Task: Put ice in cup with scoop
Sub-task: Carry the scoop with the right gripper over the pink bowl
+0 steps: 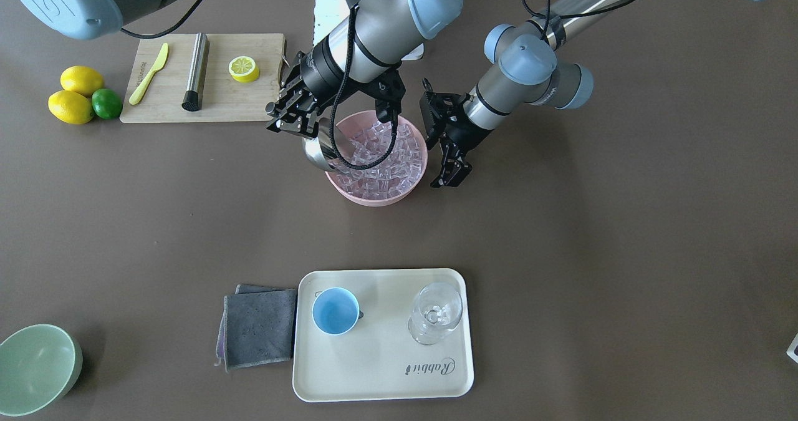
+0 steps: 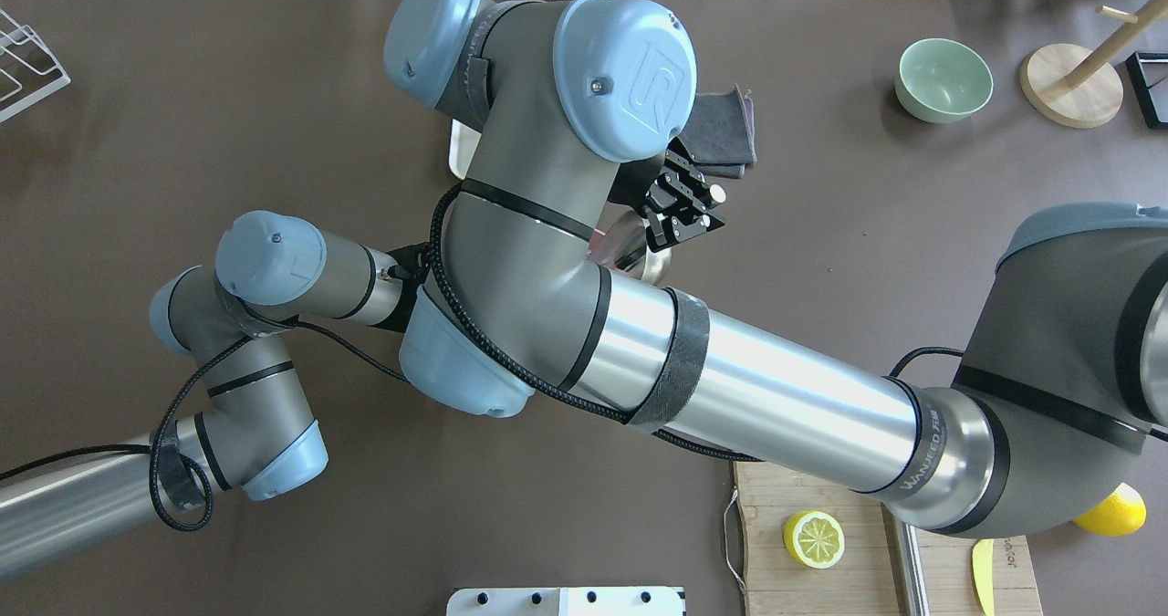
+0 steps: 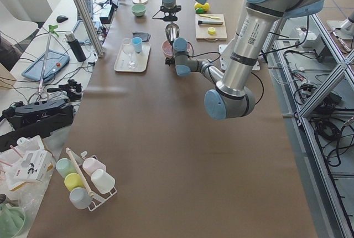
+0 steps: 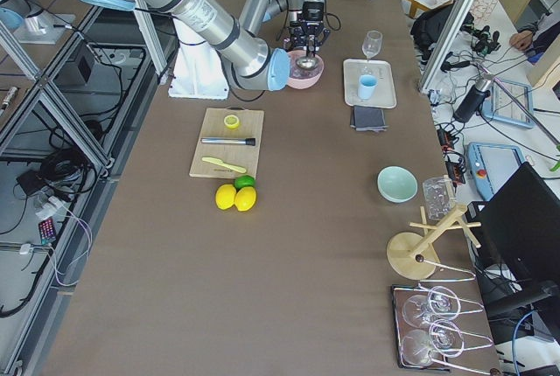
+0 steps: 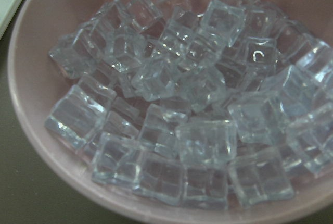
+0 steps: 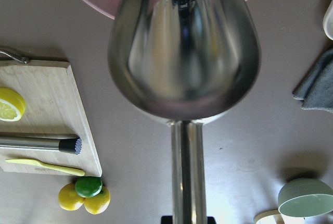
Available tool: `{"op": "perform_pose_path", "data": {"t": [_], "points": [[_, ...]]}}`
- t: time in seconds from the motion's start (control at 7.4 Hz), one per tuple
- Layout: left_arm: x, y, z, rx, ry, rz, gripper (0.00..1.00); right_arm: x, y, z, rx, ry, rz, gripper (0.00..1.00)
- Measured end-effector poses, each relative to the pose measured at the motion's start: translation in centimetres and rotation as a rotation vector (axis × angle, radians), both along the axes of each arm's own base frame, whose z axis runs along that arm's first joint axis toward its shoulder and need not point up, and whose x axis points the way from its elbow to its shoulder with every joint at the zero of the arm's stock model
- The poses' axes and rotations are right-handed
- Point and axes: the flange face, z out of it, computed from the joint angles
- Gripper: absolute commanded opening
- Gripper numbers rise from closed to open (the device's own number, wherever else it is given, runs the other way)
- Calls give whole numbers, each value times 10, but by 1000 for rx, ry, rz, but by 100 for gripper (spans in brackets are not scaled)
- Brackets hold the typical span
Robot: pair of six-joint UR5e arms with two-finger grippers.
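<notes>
Step judged: loading. Right hand point(image 1: 298, 123) clamped on shiny steel scoop point(image 1: 320, 150), trough at pink bowl point(image 1: 374, 201) rim, over clear ice cubes point(image 1: 381, 159). Left hand point(image 1: 451, 174) apart, empty, beside bowl. Next calls for: dig, lift level, carry to light-blue cup point(image 1: 335, 311) on cream tray point(image 1: 386, 371).

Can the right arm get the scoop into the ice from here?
Probably yes: the scoop in the right gripper is at the rim of the pink bowl, the ice lies uncovered, and the left gripper hangs outside it.
</notes>
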Motion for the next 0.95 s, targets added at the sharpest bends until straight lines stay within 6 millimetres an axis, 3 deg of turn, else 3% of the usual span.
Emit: {"op": "perform_pose_path", "data": {"t": [0.41, 0.95], "points": [[1, 0, 0, -1, -1, 1, 99, -28, 32, 14, 10, 32, -35, 0], [3, -1, -1, -4, -4, 0, 99, -26, 40, 35, 34, 38, -33, 0]]}}
